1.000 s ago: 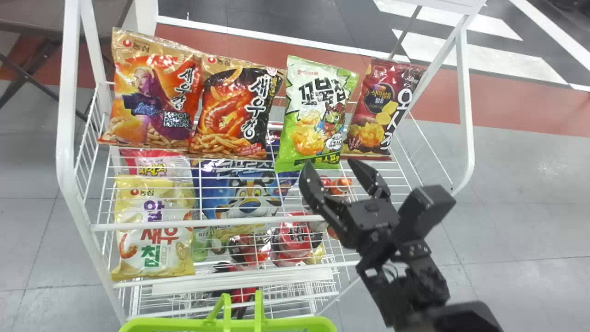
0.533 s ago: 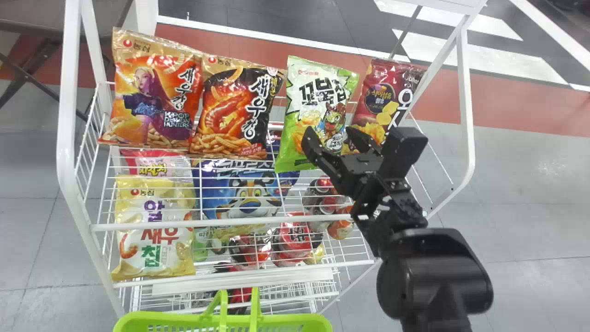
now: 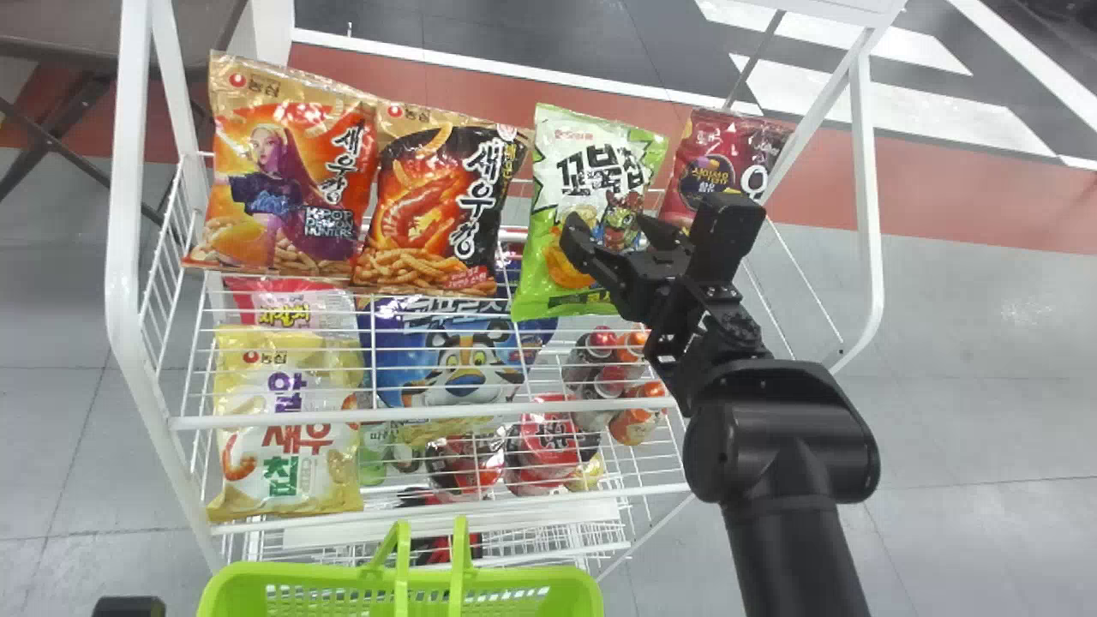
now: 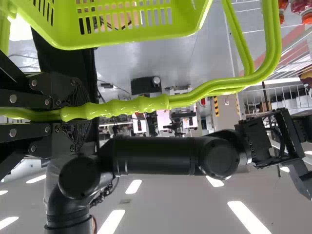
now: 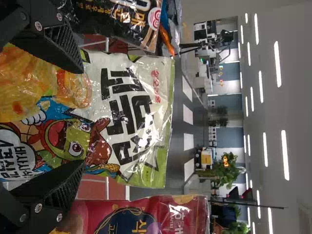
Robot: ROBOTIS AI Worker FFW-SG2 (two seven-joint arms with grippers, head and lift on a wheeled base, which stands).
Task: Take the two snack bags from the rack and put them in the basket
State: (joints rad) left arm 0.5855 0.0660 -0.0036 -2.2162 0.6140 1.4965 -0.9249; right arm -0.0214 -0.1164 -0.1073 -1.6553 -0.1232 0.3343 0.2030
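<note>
Behind right hand (image 3: 607, 224), green bag (image 3: 578, 163) partly hidden.

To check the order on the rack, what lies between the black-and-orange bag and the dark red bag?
A green and white bag lies there, shown in the head view and the right wrist view.

Korean and English lettering (image 3: 329, 222) on snack bags (image 3: 283, 128)
</note>
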